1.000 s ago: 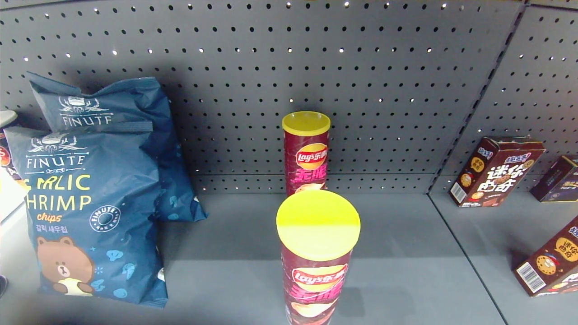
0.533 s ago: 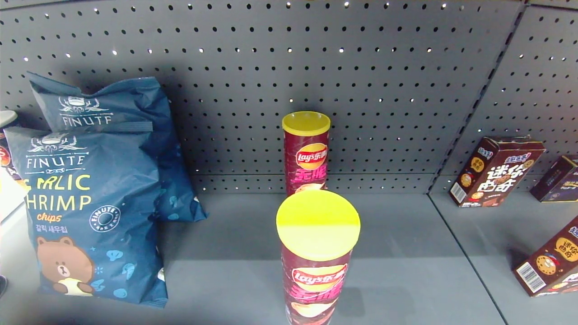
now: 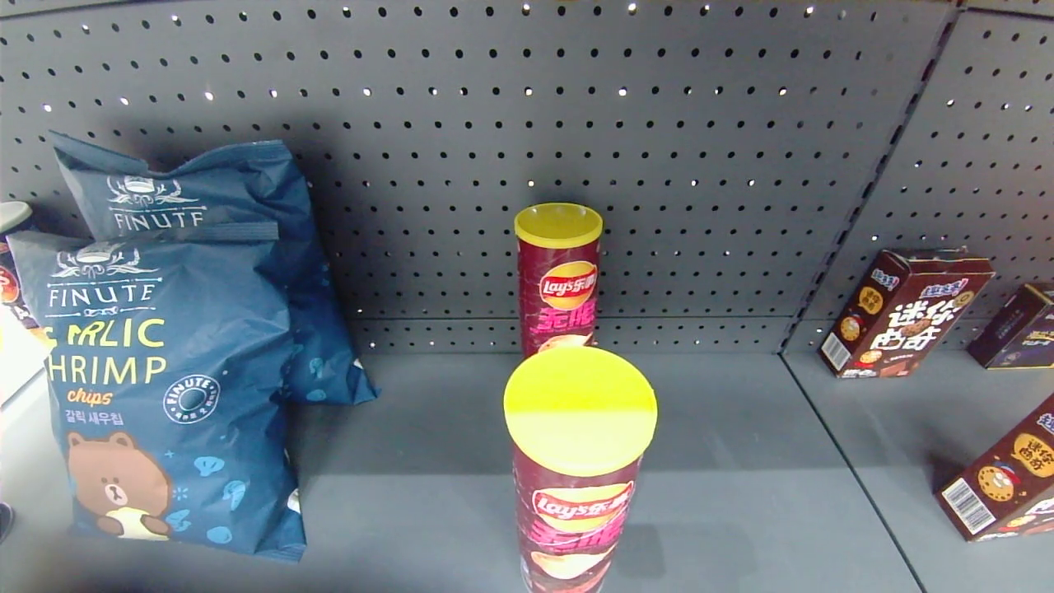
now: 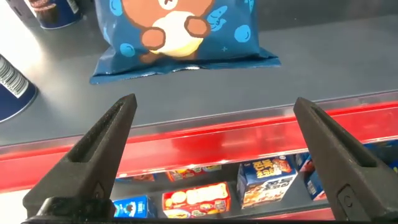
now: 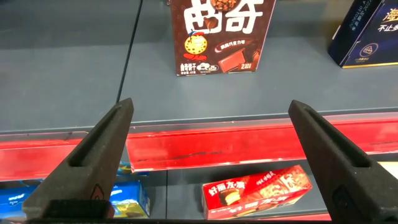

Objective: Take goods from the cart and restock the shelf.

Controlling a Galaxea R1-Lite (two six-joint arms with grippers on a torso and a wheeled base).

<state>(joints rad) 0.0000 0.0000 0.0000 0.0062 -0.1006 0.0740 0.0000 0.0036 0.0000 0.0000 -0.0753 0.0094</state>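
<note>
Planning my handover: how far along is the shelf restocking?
Done: a rear chip can and a front chip can stand in line on the shelf. In hand: nothing; left gripper and right gripper are open, empty, before the shelf's red edge. Left: bare shelf beside the cans could take more; the cart's remaining stock cannot be told.

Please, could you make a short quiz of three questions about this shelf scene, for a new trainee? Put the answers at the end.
1. True or false: the front can and the back can both stand upright on the shelf.
2. What stands on the robot's left of the cans? A) blue bags B) glass bottles C) green boxes
3. Fill in: the left gripper and the right gripper are both ____ and empty.
Key: 1 true; 2 A; 3 open.
</note>
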